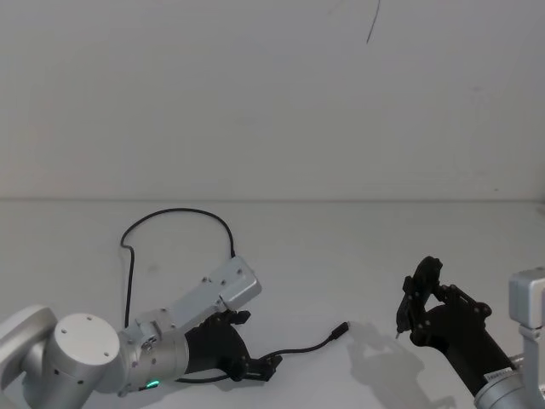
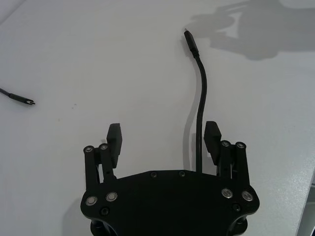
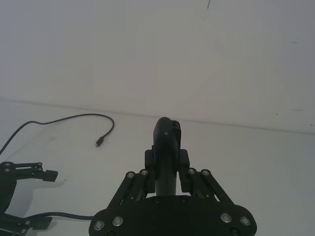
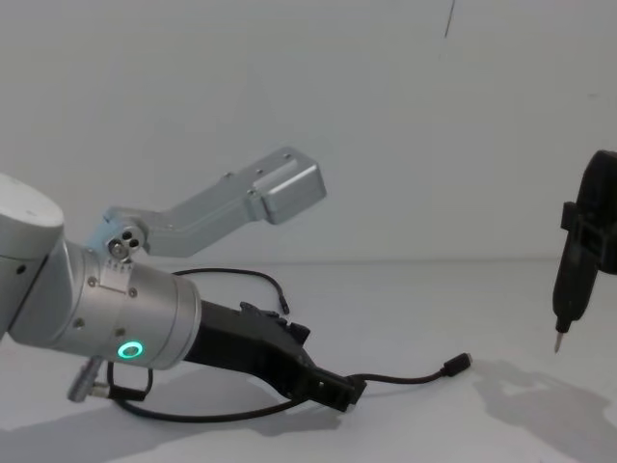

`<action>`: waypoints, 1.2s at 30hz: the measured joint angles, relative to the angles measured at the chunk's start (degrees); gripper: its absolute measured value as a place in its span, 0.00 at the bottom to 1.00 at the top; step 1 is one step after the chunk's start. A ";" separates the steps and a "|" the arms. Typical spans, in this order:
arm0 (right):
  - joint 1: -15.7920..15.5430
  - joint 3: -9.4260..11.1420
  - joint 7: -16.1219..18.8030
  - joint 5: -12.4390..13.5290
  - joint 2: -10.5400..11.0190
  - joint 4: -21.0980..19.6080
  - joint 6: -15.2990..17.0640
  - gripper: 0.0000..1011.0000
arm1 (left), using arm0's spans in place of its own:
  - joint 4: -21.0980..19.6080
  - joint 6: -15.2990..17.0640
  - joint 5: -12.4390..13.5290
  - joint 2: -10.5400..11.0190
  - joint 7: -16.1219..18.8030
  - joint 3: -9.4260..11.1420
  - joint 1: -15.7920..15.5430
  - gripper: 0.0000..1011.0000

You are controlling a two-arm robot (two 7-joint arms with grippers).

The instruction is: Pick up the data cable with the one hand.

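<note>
Work surface: plain white matte table [image 1: 358,247], meeting a bare white wall [image 1: 272,102] behind it.

Task item: long thin flexible black data cable [image 1: 300,347] with a small black plug at each end, lying on the table.

Cable run: from the far plug [image 4: 281,301] it arcs in a wide loop across the far left of the table, comes down the left side, passes under the left gripper and runs out rightward to the near plug [image 1: 342,328], near the middle of the table.

Left tool: black angular plastic left gripper [image 1: 255,342] with two blocky fingers, low over the table at the near left, pointing right.

Left tool state: fingers [image 2: 114,140] spread wide apart; the cable [image 2: 202,88] passes through the gap close against the inner face of one finger, with the other finger well clear of it. Nothing is clamped.

Left arm: silver cylindrical arm [image 4: 87,309] carrying a glowing green ring light [image 4: 130,349]; a silver angular metal bracket [image 4: 280,193] with a boxy end juts above the wrist.

Right tool: black linkage-fingered right gripper [image 3: 166,160], raised above the table at the right, well apart from the cable.

Right tool state: fingers closed together on a slim black tapering tool [image 4: 569,285] with a small metal tip [image 4: 557,343]; the tip points down and hangs clear of the table.

Shadows: the right gripper's shadow falls on the table beyond the near plug.
</note>
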 joint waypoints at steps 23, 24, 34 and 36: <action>0.00 0.00 0.00 0.00 0.00 0.00 0.00 0.26 | 0.49 0.28 0.67 -0.41 0.15 0.25 -0.18 0.31; 0.00 0.00 0.00 0.00 0.00 0.00 0.00 0.26 | 0.49 0.28 0.67 -0.41 0.15 0.25 -0.18 0.29; 0.01 0.00 0.00 0.00 0.00 0.00 0.00 0.26 | 0.55 0.30 0.72 -0.46 0.15 0.28 -0.20 0.04; 0.00 0.00 0.00 0.00 0.00 0.00 0.00 0.26 | 0.55 0.30 0.73 -0.46 0.15 0.28 -0.20 0.04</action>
